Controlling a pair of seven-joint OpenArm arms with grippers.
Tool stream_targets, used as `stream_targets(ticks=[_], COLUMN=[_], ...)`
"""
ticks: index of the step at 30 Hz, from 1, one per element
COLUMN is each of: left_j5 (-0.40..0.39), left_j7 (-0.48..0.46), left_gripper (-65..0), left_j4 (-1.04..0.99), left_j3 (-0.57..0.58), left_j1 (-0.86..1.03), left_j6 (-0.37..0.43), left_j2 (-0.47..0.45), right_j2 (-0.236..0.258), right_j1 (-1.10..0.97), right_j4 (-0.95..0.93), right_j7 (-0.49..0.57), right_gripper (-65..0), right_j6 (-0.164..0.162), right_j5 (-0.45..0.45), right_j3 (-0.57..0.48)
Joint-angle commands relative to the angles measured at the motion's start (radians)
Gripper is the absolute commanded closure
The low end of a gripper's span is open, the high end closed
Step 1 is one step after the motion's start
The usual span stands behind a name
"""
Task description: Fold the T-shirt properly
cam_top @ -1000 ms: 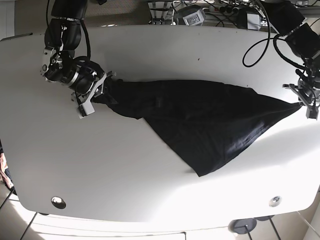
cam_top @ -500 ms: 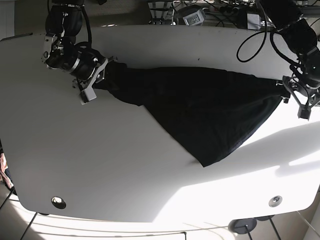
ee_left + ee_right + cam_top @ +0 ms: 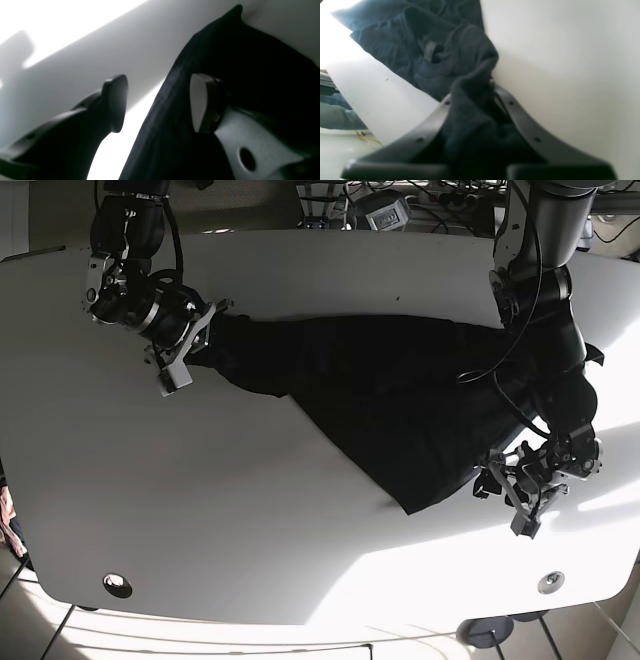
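The black T-shirt [image 3: 400,400] lies spread across the white table [image 3: 250,520], stretched from left to right with a point hanging toward the front. My right gripper [image 3: 200,340] is shut on a bunched end of the shirt; in the right wrist view the gripper [image 3: 492,86] pinches dark fabric, and the collar with its label [image 3: 430,51] lies beyond. My left gripper [image 3: 508,492] is open at the shirt's front right edge. In the left wrist view the gripper [image 3: 158,103] is open, and the shirt's edge [image 3: 160,130] runs between its fingers.
Cables and equipment [image 3: 385,210] crowd the space behind the table's far edge. Two round grommets sit near the front edge, one at the left [image 3: 117,584] and one at the right [image 3: 549,582]. Bright sunlight falls on the front right of the table.
My left gripper let go of the shirt's right corner and swung down to the front right edge, open. My right gripper shifted slightly toward the far side, still holding the shirt.
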Motion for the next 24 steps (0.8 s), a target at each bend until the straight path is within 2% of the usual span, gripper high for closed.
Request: stream_targets(ticks=[1,5,7,10,13,17,20,24], left_j5=[-0.01,-0.009,-0.009,-0.007,-0.007,-0.009,-0.012,-0.013], left_j7=[-0.075,-0.233,-0.271,-0.276,-0.277,-0.308,-0.3,-0.214], left_gripper=[-36.4,-36.4,-36.4,-36.4,-36.4,-36.4,-36.4,-36.4], left_j4=[-0.113,-0.381,-0.412,-0.412,-0.406,-0.413,-0.413,-0.412], left_j3=[0.02,0.111,0.148,0.165,0.166,0.257,0.258,0.255], left_j1=[-0.08,-0.175,-0.178,-0.173,-0.126,-0.081,-0.074,-0.074], left_j6=[0.001,0.001,0.001,0.053,0.058,0.06,0.05,0.001], left_j2=[-0.015,-0.015,-0.015,-0.02,-0.034,-0.058,-0.051,-0.014], right_j2=[0.006,0.005,0.005,0.005,0.005,0.006,0.006,0.006], right_j1=[0.01,0.01,0.01,0.01,0.01,0.01,0.01,0.01], right_j4=[0.022,0.022,0.022,0.022,0.022,0.022,0.018,0.018], right_j7=[0.029,0.029,0.029,0.031,0.031,0.031,0.031,0.031], right_gripper=[-2.1,-2.1,-2.1,-2.1,-2.1,-2.1,-2.1,-2.1], right_j6=[0.002,0.002,0.002,0.002,0.002,0.002,0.002,0.002], right_j5=[0.022,0.023,0.023,0.023,0.026,0.108,0.104,0.104], right_j3=[0.007,0.008,0.01,0.011,0.011,0.011,0.011,0.011])
